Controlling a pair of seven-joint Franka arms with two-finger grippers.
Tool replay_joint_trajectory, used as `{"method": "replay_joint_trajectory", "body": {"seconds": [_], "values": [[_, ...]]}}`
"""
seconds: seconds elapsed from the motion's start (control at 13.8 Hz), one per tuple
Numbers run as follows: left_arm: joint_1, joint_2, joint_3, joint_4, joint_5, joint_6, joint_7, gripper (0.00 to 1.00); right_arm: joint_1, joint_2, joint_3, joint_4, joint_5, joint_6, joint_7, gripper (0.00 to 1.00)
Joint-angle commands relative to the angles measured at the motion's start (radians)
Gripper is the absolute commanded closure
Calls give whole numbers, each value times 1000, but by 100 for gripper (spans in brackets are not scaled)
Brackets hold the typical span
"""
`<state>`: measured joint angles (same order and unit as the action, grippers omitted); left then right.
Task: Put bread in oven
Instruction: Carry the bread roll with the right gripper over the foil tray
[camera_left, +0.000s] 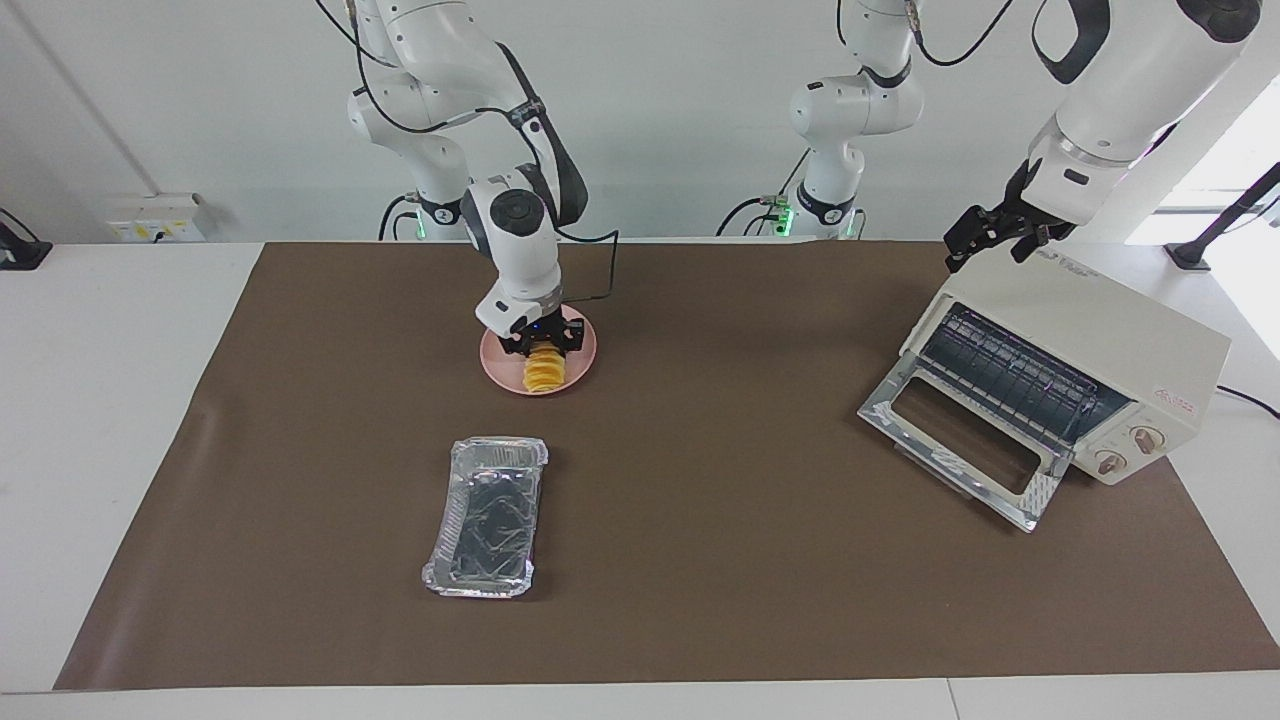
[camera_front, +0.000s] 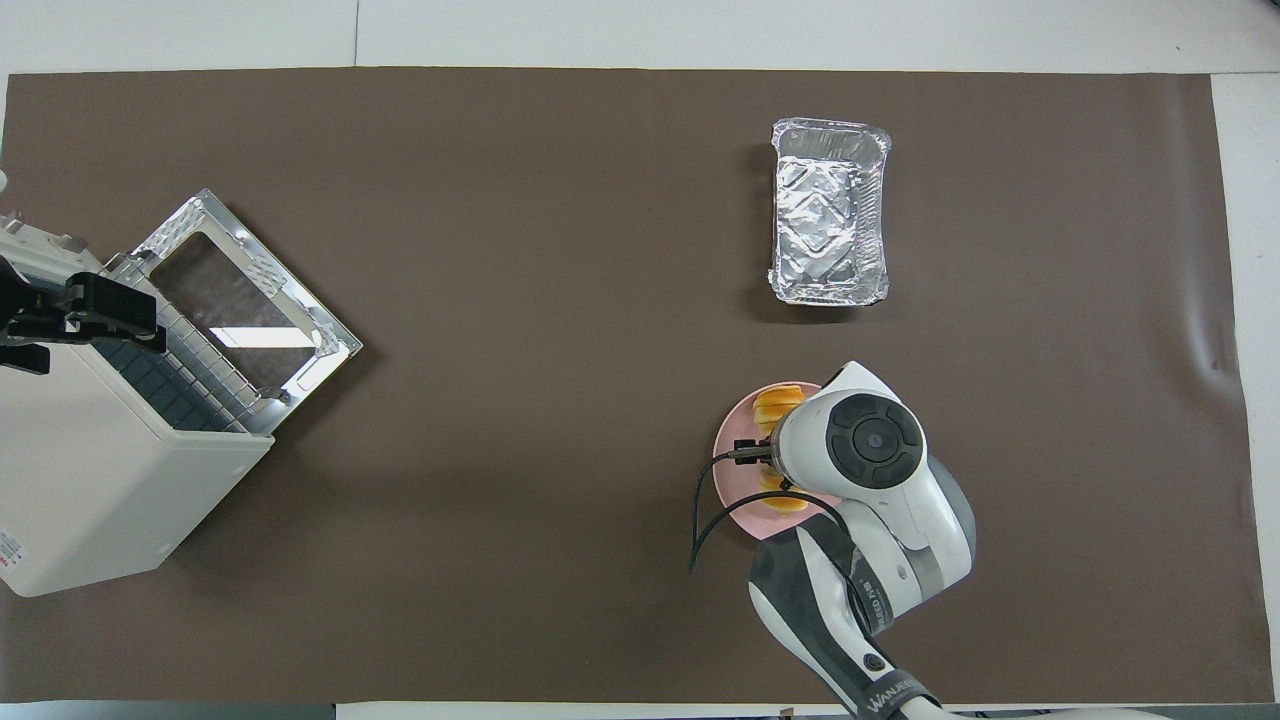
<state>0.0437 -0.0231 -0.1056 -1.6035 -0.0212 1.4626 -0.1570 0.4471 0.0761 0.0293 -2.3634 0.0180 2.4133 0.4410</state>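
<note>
Bread: on pink plate, long axis toward robots' edge; right gripper jaws straddle it, grip unclear. Oven: left gripper above, jaws open.

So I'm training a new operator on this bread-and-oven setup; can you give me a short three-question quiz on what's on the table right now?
1. True or false: the oven has its door shut.
2. Multiple choice: the bread lies on
A. the foil tray
B. the pink plate
C. the oven's wire rack
3. Fill in: the right gripper is down at the ____, while the left gripper is over the oven's top.

Key
1. False: the glass door hangs open, showing the rack.
2. B: the foil tray, farther from the robots than the plate, holds nothing.
3. bread
</note>
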Motion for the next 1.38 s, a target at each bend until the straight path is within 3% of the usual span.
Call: {"method": "replay_joint_trajectory", "body": {"seconds": [0.0, 0.29, 0.51, 0.73, 0.87, 1.09, 1.31], "values": [[7, -15, 0, -9, -8, -8, 8, 0, -1, 7, -2, 62, 0, -68, -12, 100], [7, -15, 0, -9, -8, -8, 8, 0, -13, 2, -2, 191, 3, -210, -12, 100], [7, -15, -2, -9, -8, -8, 8, 0, -63, 60, -3, 413, 7, -374, -18, 100], [7, -15, 0, -9, -8, -8, 8, 0, -146, 128, -5, 594, 8, -430, -57, 100], [7, -15, 0, -9, -8, -8, 8, 0, -194, 201, -5, 692, 14, -434, -106, 100], [7, -15, -2, -9, -8, -8, 8, 0, -212, 374, -6, 919, 8, -537, -110, 100], [7, -15, 0, -9, -8, -8, 8, 0, -232, 477, -6, 1003, 5, -534, -157, 100]]}}
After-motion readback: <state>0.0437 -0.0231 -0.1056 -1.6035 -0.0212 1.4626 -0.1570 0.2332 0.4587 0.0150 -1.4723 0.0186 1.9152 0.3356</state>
